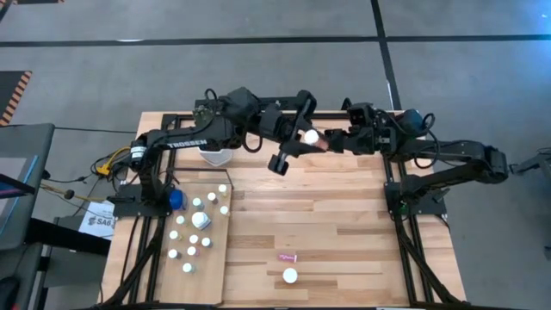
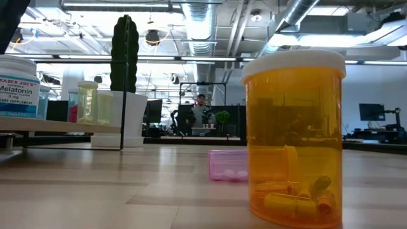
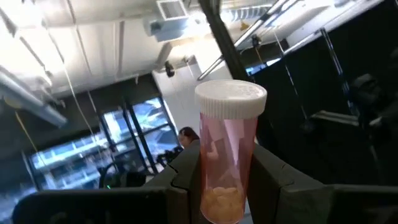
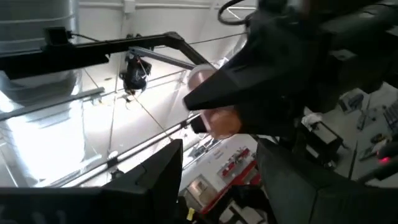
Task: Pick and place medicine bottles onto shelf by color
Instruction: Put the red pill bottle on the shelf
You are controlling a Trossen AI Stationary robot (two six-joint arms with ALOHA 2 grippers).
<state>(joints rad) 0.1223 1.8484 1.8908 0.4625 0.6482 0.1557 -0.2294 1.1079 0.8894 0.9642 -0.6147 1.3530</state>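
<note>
A pink medicine bottle (image 3: pixel 228 155) with a white cap is high over the table's far middle, with my left gripper (image 3: pixel 227 171) shut on it. In the high view the bottle (image 1: pixel 312 138) lies between both grippers. My right gripper (image 4: pixel 217 155) faces it from the right, fingers partly open. The bottle (image 4: pixel 217 118) shows just beyond them, and I cannot tell whether they touch it. An amber bottle (image 1: pixel 290 275) stands on the table near its front edge. Beside it a small pink bottle (image 1: pixel 287 257) lies on its side. The shelf (image 1: pixel 211 258) at the left carries several bottles. My left gripper pinches the pink bottle's lower body (image 3: pixel 227 193) between its two fingers (image 3: pixel 186 180). The capped end (image 3: pixel 231 99) sticks out free past the fingertips. The bottle is lifted clear of the table and tilted, with the cap uppermost.
A white pot (image 1: pixel 215 156) with a tall cactus (image 2: pixel 124 54) stands at the far left, behind the shelf. A blue bottle (image 1: pixel 176 200) sits at the shelf's far left corner. Black frame rails (image 1: pixel 400 207) run along both table sides. Bare planks (image 1: pixel 327 215) lie in the middle.
</note>
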